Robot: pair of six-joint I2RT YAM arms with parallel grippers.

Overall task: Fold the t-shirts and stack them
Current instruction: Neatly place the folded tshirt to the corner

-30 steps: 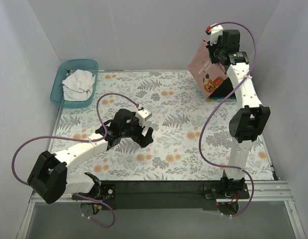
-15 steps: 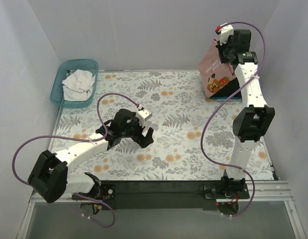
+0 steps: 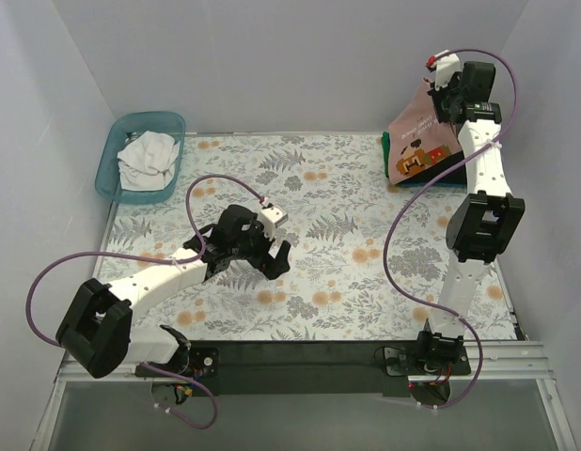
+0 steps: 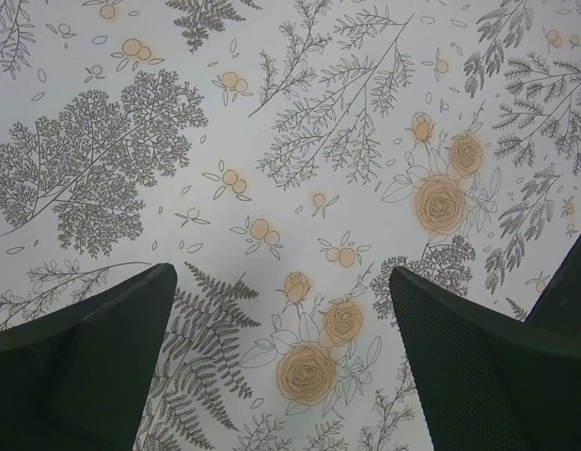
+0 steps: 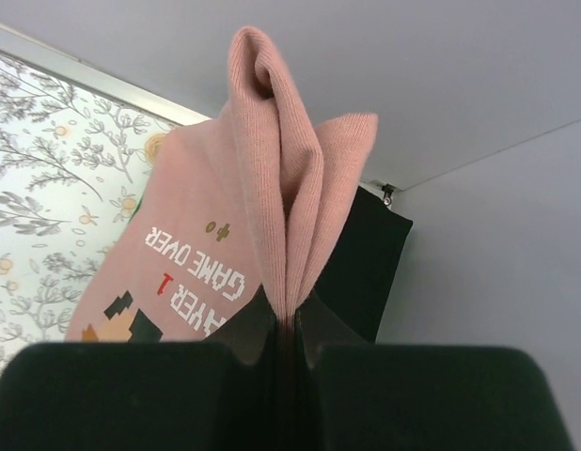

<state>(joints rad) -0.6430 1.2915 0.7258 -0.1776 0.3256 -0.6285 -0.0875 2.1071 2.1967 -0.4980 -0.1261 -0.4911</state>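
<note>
Lower the pink t-shirt [image 5: 192,254] — pinched at a bunched fold in your right claw [image 5: 289,324] — squarely onto the black t-shirt [image 5: 370,272]; your left claw [image 4: 281,282] hangs spread.

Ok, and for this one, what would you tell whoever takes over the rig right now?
Left gripper: open, empty, hovering over the middle of the floral table.
Right gripper: shut on the pink t-shirt, held up at the far right corner, its lower part draping onto a pile.
In the pile, a black tee and a teal-green tee show; their folds cannot be judged.
White tee: crumpled in the basket, far left.
Left to do: lay the folded pink tee on the pile, then fold and stack the white tee.
</note>
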